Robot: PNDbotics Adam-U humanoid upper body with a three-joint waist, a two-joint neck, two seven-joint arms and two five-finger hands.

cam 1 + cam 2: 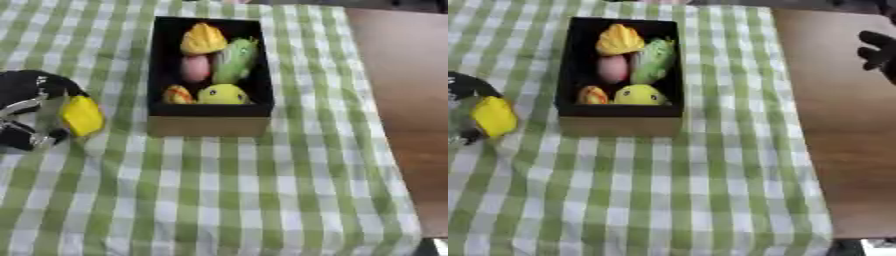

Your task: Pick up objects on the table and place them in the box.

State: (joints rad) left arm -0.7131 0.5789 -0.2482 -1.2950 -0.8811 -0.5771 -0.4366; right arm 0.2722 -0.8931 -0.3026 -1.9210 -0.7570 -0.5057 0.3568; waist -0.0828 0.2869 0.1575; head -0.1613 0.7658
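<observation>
Box (208, 125): black-lined, tan-sided, stood at the far centre of the table (262, 200), which carried a green-and-white checked cloth. It held a yellow ridged item (203, 39) at the far end, a pink egg-shaped item (195, 68) and a green toy side by side in the middle, and a small orange-striped item (178, 94) beside a yellow rounded item (222, 94) at the near end, packed close.

Yellow object (82, 116): outside the box, to its left, held in the left robot hand (31, 112), whose fingers curled round it, judged to be carrying it to the box.

Right robot hand (877, 52): at the far right edge over bare wood, idle; finger state could not be told.
</observation>
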